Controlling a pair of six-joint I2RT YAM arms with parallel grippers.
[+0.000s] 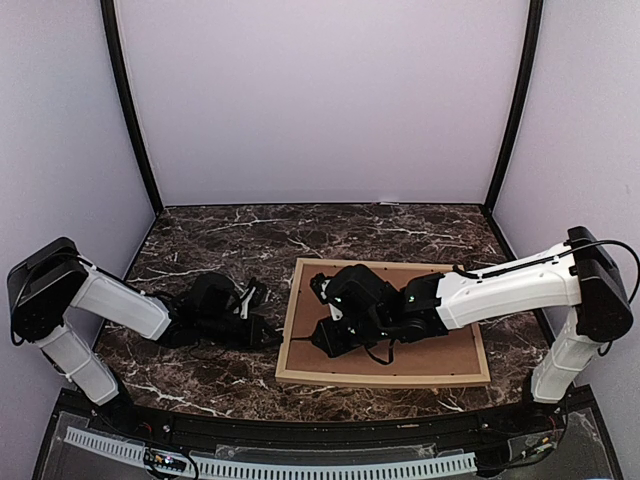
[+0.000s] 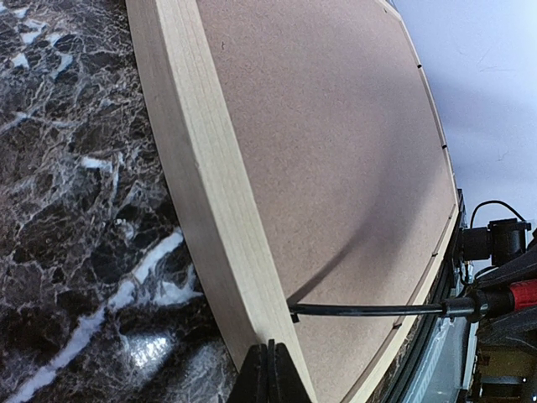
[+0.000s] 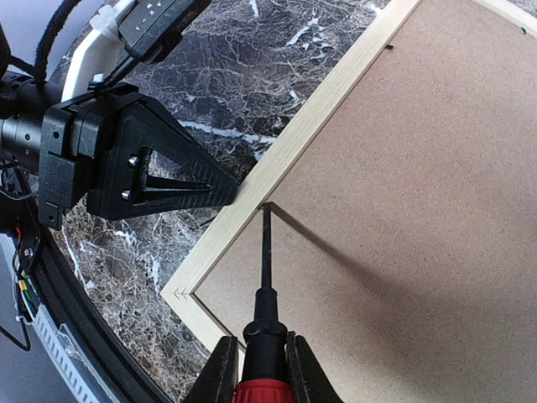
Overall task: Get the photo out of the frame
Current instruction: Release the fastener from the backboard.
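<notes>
While beneath frame, white-veined marble; lilac walls.

Table: dark brown marble-pattern top with white veining, filling the lower half of the top view. One item lies directly on it. The frame, of light wood moulding, sits lower centre-right, flat and face down (brown backing board uppermost, set inside the moulding). Bare marble shows left of and behind it.
</notes>
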